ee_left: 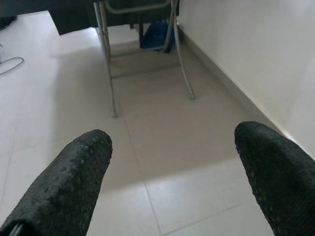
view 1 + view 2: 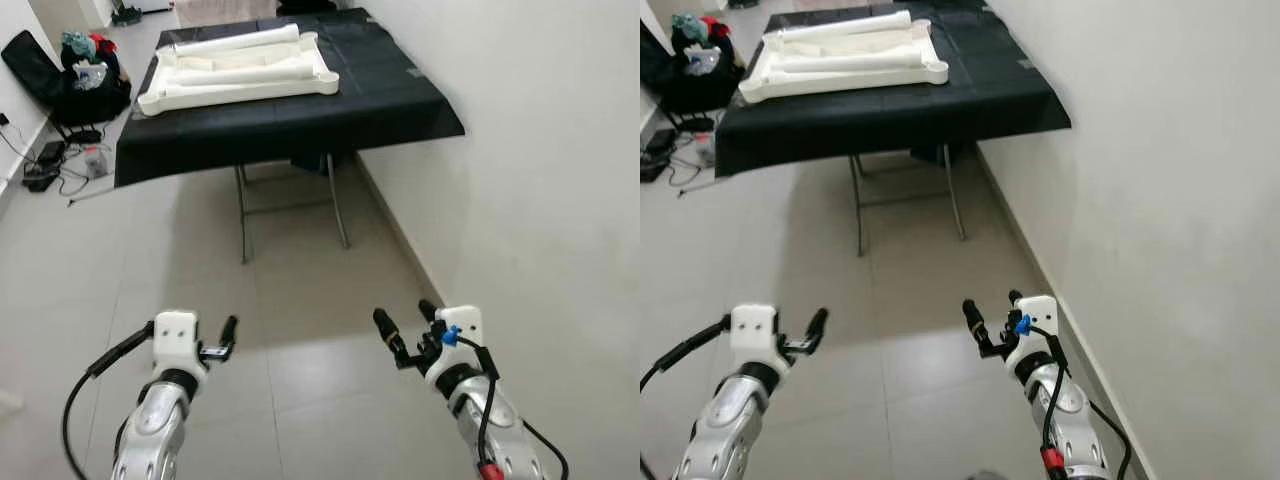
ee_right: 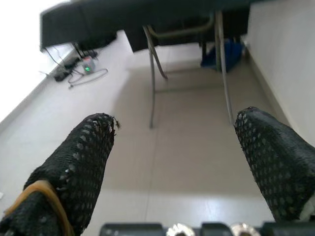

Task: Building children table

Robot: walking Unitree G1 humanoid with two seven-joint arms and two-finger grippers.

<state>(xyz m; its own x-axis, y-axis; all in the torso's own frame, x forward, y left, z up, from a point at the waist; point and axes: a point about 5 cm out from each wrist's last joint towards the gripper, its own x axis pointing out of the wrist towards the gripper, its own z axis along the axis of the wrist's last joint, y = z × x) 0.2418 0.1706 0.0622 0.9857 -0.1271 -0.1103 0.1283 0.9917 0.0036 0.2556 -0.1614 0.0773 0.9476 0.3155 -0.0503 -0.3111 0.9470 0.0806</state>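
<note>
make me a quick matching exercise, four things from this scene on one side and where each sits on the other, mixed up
Things:
1. white table parts
2. black bag
3. blue object
4. right gripper

Places:
A. on the floor under the table
B. high over the floor tiles near the wall
C. on the black tablecloth
D. on the floor left of the table

Pairs: 1-C, 2-D, 3-A, 4-B

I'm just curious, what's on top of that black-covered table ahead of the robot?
A white upturned children's tabletop lies on the black cloth, with long white leg pieces resting in it. Any smaller parts inside are hidden.
</note>
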